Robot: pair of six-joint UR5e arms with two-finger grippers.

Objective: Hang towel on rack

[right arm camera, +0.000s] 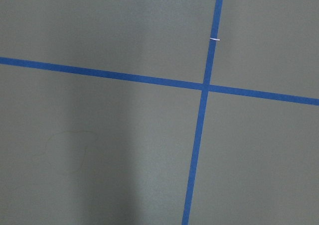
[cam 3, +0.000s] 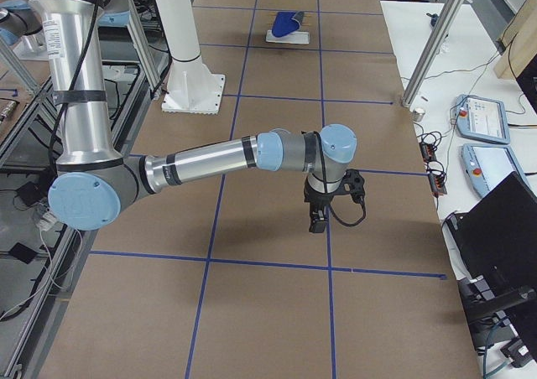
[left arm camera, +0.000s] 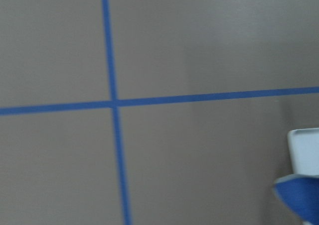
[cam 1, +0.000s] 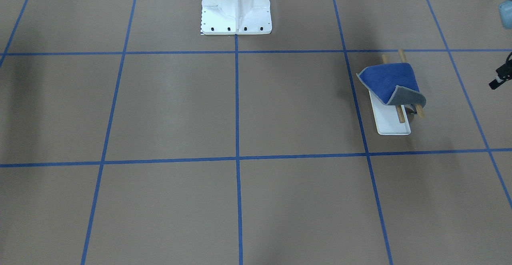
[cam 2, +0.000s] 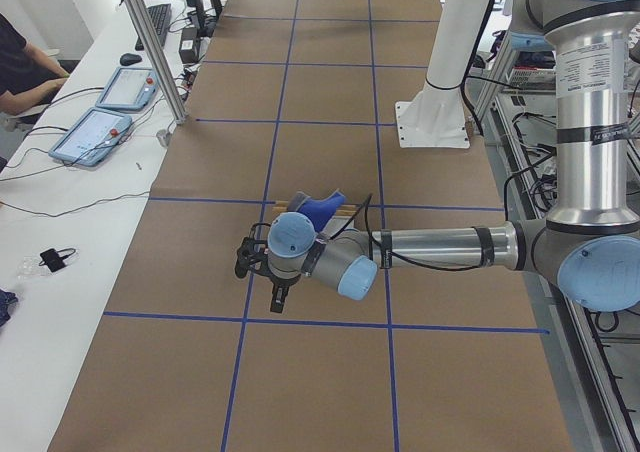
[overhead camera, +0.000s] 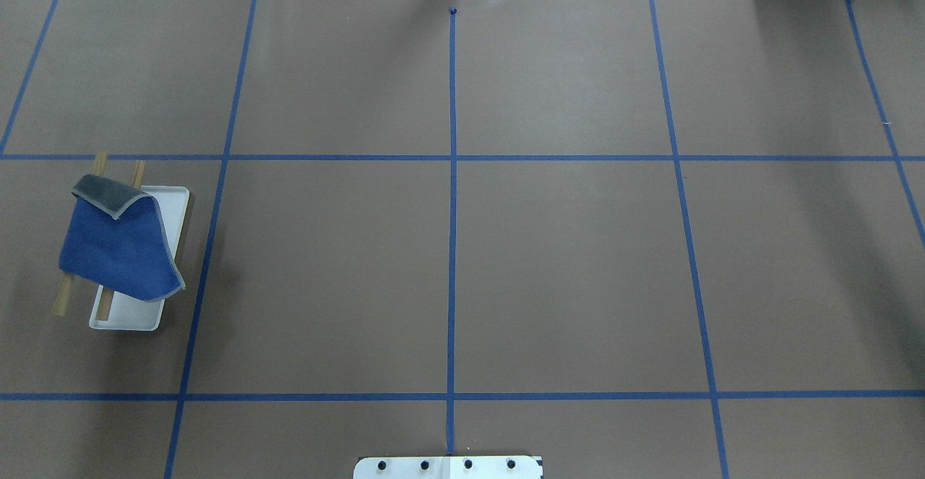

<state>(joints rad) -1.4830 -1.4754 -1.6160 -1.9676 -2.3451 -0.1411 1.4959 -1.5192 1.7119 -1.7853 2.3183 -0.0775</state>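
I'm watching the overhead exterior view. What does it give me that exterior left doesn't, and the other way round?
Only overhead: the rack in full, white tray and both wooden rods, with the towel draped across them and a grey corner turned up; no arm. Only exterior left: the left arm and left gripper, nearer the camera than the rack and hiding most of it. Both: the towel's blue face and the white pedestal.

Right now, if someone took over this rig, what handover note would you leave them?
Left hand: off the towel, beside the rack; open or shut, cannot tell.
Right hand: far from the rack; cannot tell either.
Towel: draped over both rods of the rack, one corner folded back, grey showing.
Done: hanging. Left: perhaps flatten that corner.
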